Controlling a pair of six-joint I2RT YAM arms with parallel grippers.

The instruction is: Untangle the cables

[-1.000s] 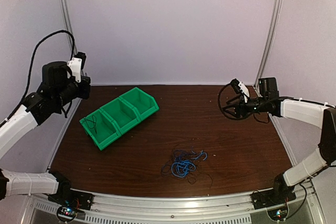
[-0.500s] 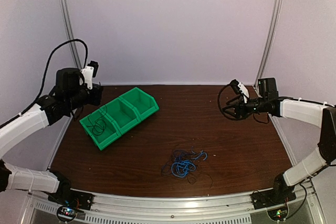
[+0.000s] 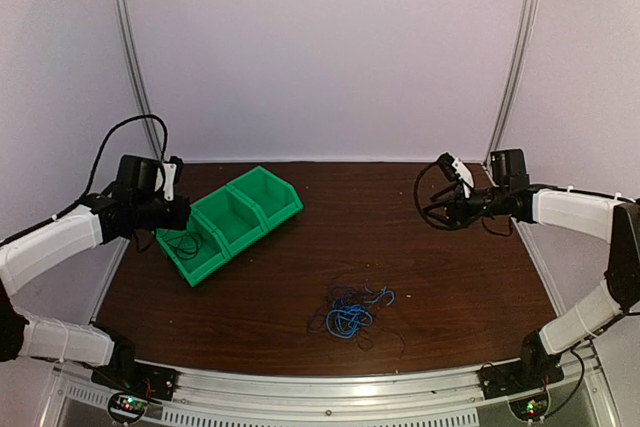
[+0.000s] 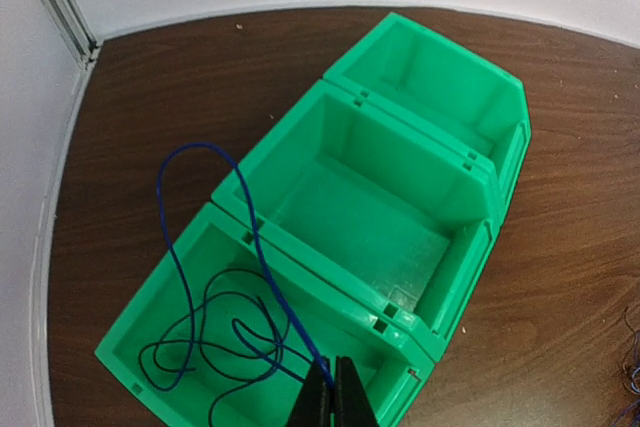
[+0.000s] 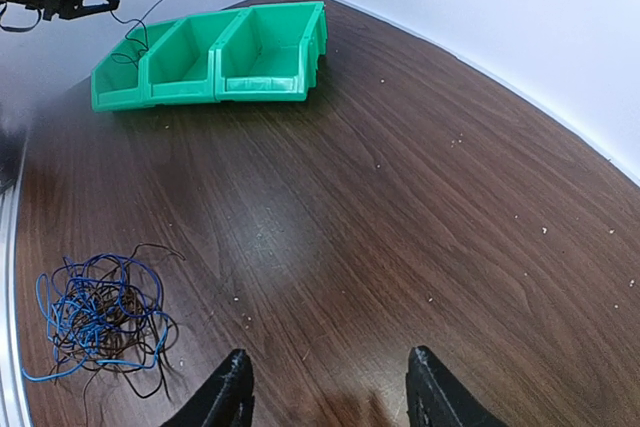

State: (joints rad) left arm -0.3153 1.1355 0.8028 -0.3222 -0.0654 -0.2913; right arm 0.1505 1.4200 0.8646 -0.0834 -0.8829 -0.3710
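At the left of the top view, the left gripper point(image 3: 186, 213) is pinched together on a blue cable point(image 4: 262, 265), whose loops lie in the lower-left end compartment of the green bins point(image 3: 228, 215). At lower centre, the other cables point(image 3: 349, 313) sit tangled on the tabletop point(image 3: 440, 287). At the right, the right gripper point(image 3: 430, 209) hangs with its fingers apart, well clear of them.

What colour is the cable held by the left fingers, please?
Blue cable, clearest in left wrist view.

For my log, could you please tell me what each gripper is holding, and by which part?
The left gripper pinches a thin blue wire above its loops; whether at its end is hidden. The right gripper is open, empty.
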